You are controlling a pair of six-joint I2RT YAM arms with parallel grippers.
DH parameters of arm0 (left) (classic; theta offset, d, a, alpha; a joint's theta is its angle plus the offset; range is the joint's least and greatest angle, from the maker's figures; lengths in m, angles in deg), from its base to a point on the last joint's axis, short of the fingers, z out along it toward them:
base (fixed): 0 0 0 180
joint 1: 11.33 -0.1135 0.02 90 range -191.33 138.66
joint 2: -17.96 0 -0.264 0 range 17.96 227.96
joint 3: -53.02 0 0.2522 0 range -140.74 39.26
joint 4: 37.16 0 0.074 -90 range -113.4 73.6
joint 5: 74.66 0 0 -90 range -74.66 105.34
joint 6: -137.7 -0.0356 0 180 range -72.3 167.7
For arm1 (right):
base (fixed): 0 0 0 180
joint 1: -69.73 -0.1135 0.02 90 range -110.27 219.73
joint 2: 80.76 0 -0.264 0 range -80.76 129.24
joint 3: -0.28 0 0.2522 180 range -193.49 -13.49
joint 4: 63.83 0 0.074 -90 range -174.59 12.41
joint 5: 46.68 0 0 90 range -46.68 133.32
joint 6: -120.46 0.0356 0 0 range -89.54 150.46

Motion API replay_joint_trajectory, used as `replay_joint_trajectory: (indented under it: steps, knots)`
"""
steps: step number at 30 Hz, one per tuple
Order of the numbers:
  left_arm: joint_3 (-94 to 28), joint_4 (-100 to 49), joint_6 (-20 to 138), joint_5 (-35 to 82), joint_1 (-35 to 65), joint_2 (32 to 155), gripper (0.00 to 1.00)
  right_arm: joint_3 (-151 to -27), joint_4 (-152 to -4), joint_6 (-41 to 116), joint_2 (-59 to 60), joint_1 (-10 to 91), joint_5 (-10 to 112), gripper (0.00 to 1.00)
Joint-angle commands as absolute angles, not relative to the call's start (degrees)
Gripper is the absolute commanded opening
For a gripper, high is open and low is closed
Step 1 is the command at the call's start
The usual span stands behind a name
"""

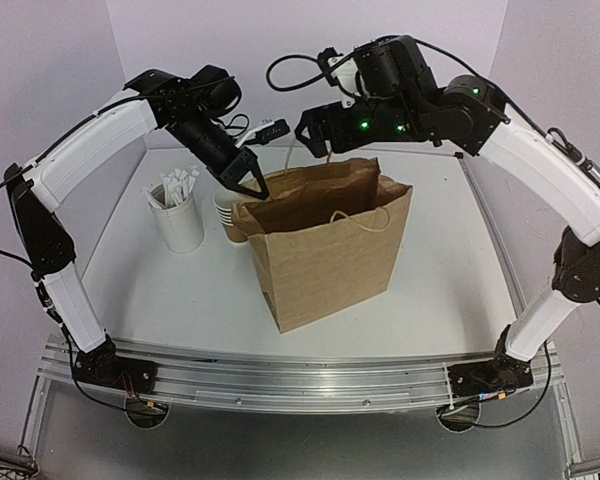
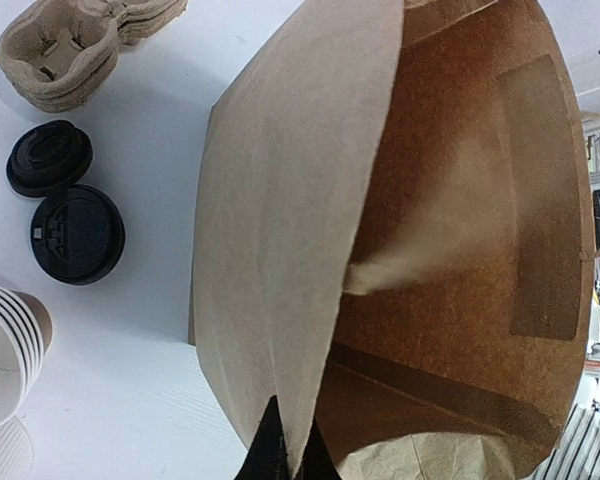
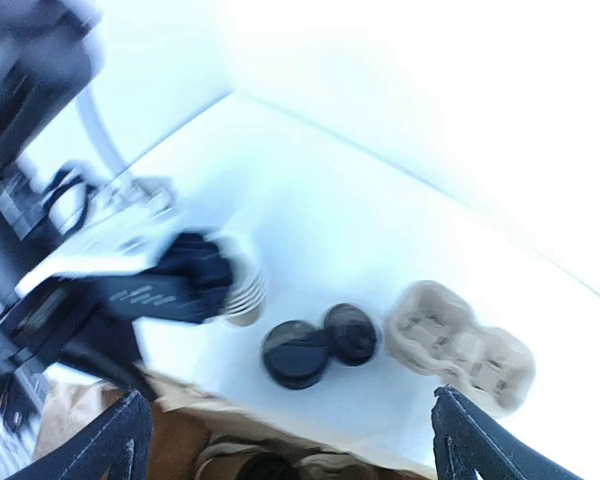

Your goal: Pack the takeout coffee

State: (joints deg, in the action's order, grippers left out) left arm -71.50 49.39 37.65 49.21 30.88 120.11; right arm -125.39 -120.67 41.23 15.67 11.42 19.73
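The takeout coffee is not made out with certainty in any view. Only a dark rounded shape (image 3: pixel 266 466) is seen at the lower edge of the right wrist view, inside the mouth of the brown paper bag (image 1: pixel 325 255). It is so blurred and cut off that it cannot be told whether it is the lidded cup. That whole view is smeared, and in the left wrist view much of the bag's floor is hidden by the near wall, which is folded inward. In the top view the stack of lidless cups (image 1: pixel 227 215) is half hidden behind the bag's left corner. The black lids (image 2: pixel 77 233) and the pulp carriers (image 2: pixel 70 50) are concealed behind the bag there and are shown only by the wrist cameras. The left gripper (image 1: pixel 248 186) is clamped tight on the bag's left rim, and in the left wrist view the paper is seen pinched between its fingertips. The right gripper (image 3: pixel 298 440) is held above the bag's rear edge with its fingers (image 3: pixel 115 445) spread wide. One bag is counted, with two twine handles (image 1: pixel 365 218), one upright at the back and one lying over the front. Two black lids lie just beside each other on the white table (image 1: pixel 180 300), and it cannot be told whether the farther one sits on a cup. There is one stack of cups showing some five rims, one white cup of wrapped straws (image 1: pixel 180 220), and one pile of carriers whose number cannot be told.
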Motion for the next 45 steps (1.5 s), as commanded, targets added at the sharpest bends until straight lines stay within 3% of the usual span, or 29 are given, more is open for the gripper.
replay_joint_trajectory:
  steps: [1, 9, 17, 19, 23, 28, 34, 45]
  knots:
    - [-75.25, 52.29, 31.43, 50.44, 31.12, 121.8, 0.0, -124.15, -119.42, 47.36, 12.1, 13.65, 11.42, 0.93]
    - [-86.45, 65.59, 19.79, 55.39, 31.03, 129.08, 0.0, -121.11, -119.41, 52.03, 8.19, 17.8, 5.76, 0.93]
    - [-86.53, 66.57, 16.39, 57.08, 31.03, 129.67, 0.01, -112.03, -120.47, 57.59, 2.5, 21.8, 2.49, 0.94]
    - [-86.54, 65.22, 17.13, 56.08, 31.03, 129.67, 0.09, -110.06, -120.88, 58.7, 1.56, 23.01, 2.68, 0.94]
    - [-87.67, 62.34, 19.61, 53.39, 31.02, 129.71, 0.4, -107.33, -121.68, 60.22, 0.86, 25.69, 4.22, 0.94]
    - [-91.26, 59.46, 22.98, 48.62, 30.13, 128.71, 0.62, -104.74, -122.58, 60.86, 0.61, 33.01, 8.79, 0.95]
    - [-87.95, 49.3, 26.8, 44.43, 28.48, 120.77, 0.99, -104.3, -122.72, 60.18, 1.87, 43.92, 16.99, 0.96]
    - [-74.53, 30.67, 42.71, 27.48, 19.32, 103.86, 1.0, -92.68, -122.42, 63.52, 1.76, 66.63, 33.59, 0.98]
